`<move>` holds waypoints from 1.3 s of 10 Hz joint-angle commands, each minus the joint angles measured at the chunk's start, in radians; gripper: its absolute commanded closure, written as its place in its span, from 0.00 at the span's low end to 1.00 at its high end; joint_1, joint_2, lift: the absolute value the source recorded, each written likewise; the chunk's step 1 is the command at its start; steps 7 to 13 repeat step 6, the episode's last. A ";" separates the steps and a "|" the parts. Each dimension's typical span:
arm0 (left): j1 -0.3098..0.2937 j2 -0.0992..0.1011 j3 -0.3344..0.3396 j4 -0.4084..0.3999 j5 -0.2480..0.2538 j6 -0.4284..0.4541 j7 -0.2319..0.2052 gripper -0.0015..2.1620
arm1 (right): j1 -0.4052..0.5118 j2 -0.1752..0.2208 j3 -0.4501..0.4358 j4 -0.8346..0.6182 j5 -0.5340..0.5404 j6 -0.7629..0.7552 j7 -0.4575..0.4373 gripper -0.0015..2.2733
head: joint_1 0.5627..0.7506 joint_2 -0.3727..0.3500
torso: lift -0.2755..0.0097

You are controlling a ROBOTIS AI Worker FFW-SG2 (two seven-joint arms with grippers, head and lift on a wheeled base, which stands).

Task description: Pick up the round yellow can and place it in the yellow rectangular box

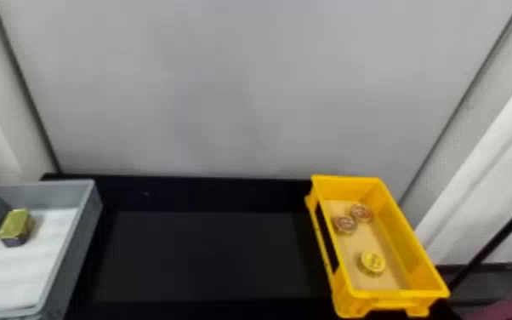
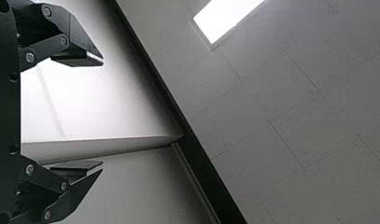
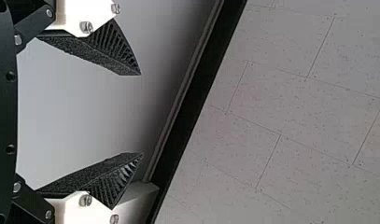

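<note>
Placement appears complete, with the yellow can lying inside the yellow box at four o'clock in the head view, left jaws and right jaws both apart and empty, and nothing evidently left to do.

yellow can, grey bin

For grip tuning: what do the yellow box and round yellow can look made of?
Yellow box: likely moulded plastic, smooth satin finish; uniform colour, side cut-out.
Round yellow can: possibly coated metal, slightly glossy; pale highlights on its top, though plastic isn't ruled out.
</note>
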 commanded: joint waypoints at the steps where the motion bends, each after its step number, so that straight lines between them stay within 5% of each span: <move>1: 0.000 0.000 0.001 -0.001 0.000 0.000 0.000 0.21 | -0.007 -0.003 0.007 0.005 -0.021 0.008 -0.022 0.10 | 0.42 0.28 | 0.97; 3: 0.002 -0.002 -0.001 -0.003 0.000 0.000 0.000 0.21 | -0.005 -0.018 0.014 0.006 0.018 0.008 -0.026 0.11 | 0.42 0.28 | 0.97; 4: 0.002 -0.003 0.001 -0.003 0.000 0.003 0.000 0.21 | -0.005 -0.021 0.022 0.006 0.045 0.004 -0.026 0.00 | 0.42 0.28 | 0.97; 13: 0.002 -0.003 0.001 -0.003 0.000 0.003 0.000 0.21 | -0.004 -0.021 0.034 0.008 0.039 -0.005 -0.022 0.02 | 0.42 0.28 | 0.97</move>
